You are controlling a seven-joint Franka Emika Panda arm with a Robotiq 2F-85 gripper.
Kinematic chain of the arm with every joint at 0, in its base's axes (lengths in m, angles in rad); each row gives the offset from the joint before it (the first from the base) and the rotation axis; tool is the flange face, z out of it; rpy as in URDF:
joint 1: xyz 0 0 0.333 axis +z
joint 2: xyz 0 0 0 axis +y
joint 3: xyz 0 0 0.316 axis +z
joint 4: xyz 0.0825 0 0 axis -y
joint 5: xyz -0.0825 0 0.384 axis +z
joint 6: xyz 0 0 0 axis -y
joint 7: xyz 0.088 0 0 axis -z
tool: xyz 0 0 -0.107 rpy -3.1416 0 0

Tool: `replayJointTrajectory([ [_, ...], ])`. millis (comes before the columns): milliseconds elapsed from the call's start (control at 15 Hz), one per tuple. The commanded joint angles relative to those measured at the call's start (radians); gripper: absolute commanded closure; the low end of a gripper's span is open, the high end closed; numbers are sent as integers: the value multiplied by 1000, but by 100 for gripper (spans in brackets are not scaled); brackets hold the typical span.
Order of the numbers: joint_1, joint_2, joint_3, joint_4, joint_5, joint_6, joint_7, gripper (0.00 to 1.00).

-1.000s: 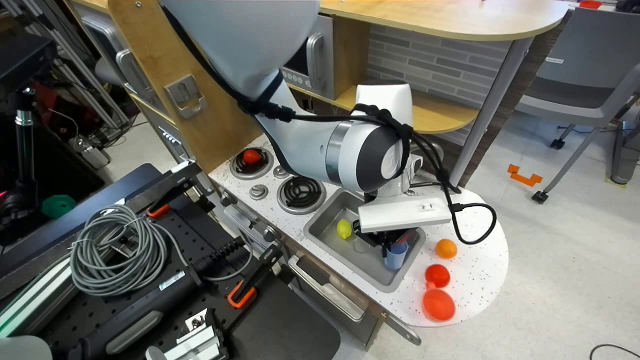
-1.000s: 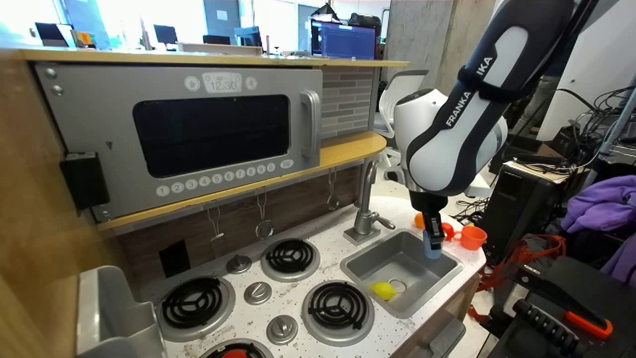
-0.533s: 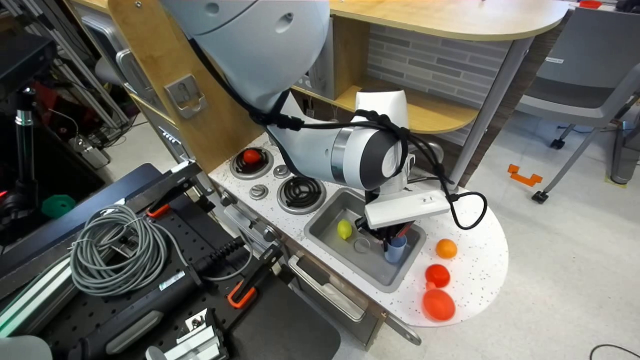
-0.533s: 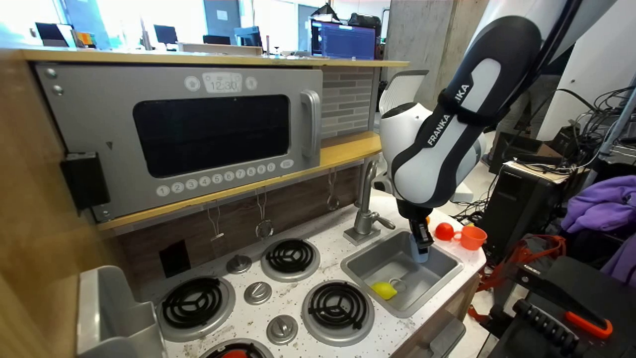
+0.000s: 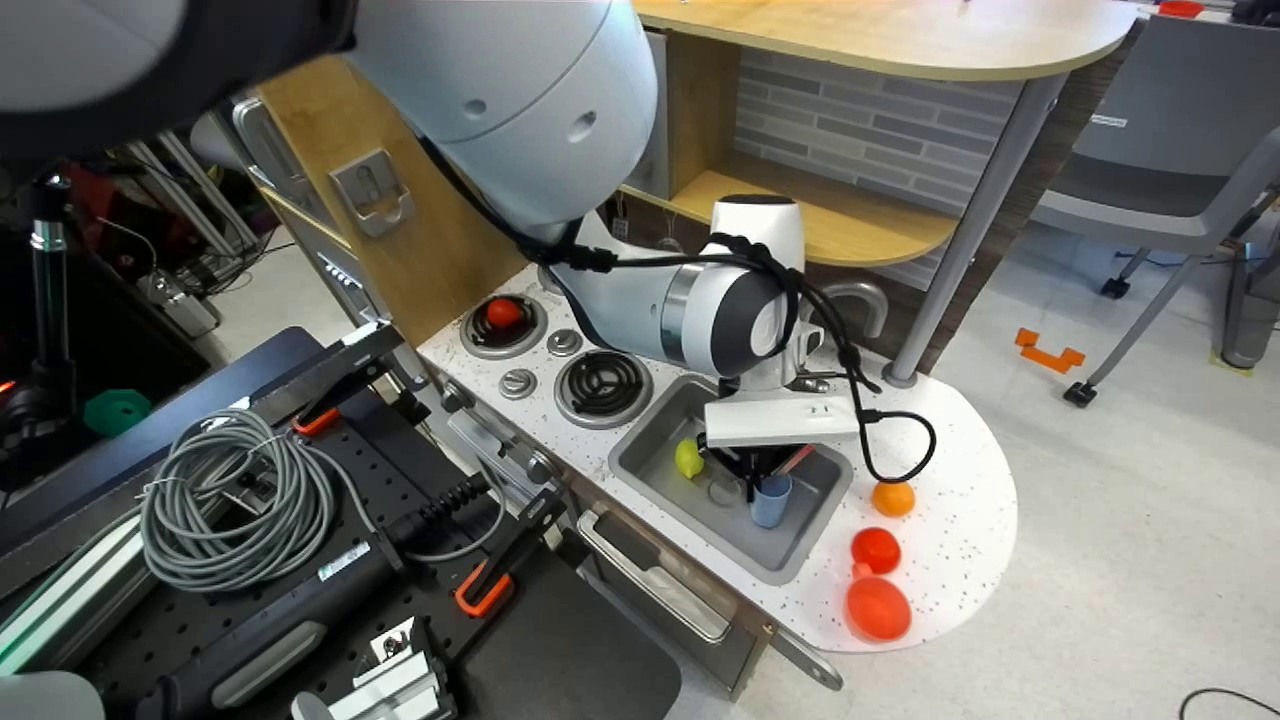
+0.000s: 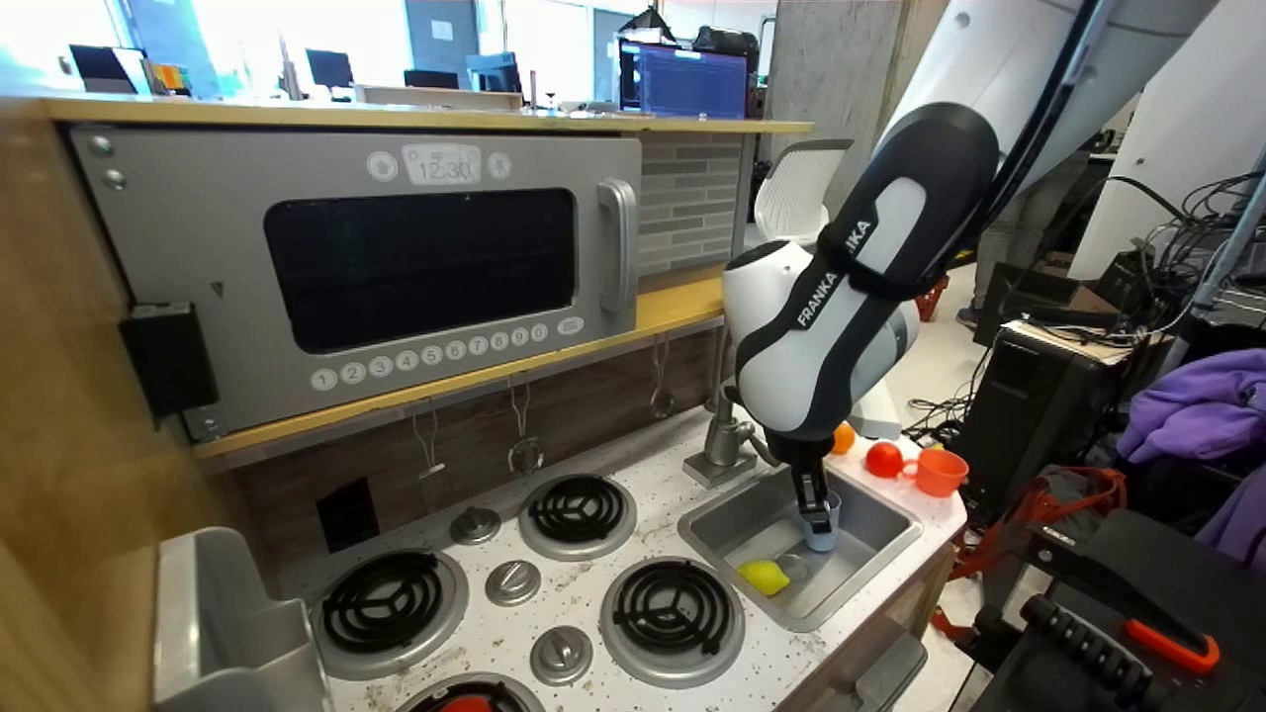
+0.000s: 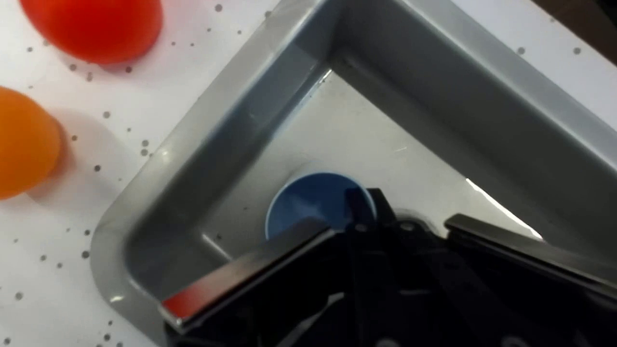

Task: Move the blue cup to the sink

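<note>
The blue cup (image 5: 770, 503) is inside the grey sink (image 5: 700, 510), upright or nearly so; it also shows in an exterior view (image 6: 823, 539). I cannot tell whether its base touches the sink floor. My gripper (image 7: 369, 207) is shut on the cup's rim at one side. In the wrist view one fingertip is inside the blue cup (image 7: 308, 197) and the other is outside its wall. The gripper points down into the sink in both exterior views. The near part of the cup is hidden by the gripper in the wrist view.
A yellow lemon (image 6: 764, 577) lies in the sink. An orange (image 5: 893, 498), a red round thing (image 5: 876, 550) and a red-orange cup (image 5: 878, 610) stand on the counter beside the sink. The faucet (image 6: 725, 440) stands behind the sink, close to the arm.
My gripper has carried the blue cup lower into the sink and away from the orange side, toward the lemon. The arm has moved with it; the gripper has stayed shut on the rim.
</note>
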Motion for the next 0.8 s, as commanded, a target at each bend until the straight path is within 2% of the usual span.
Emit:
replayJointTrajectory([
  [0, 16, 121, -18, 154, 15, -25, 75, 99],
  [200, 15, 109, -14, 150, 17, -34, 119, 99],
  [267, 13, 99, -9, 140, 21, -31, 135, 92],
  [333, 9, 82, -2, 124, 30, -30, 153, 70],
  [467, 1, 59, 12, 97, 63, -17, 209, 66],
  [733, -9, -15, 36, 4, 139, 23, 293, 38],
])
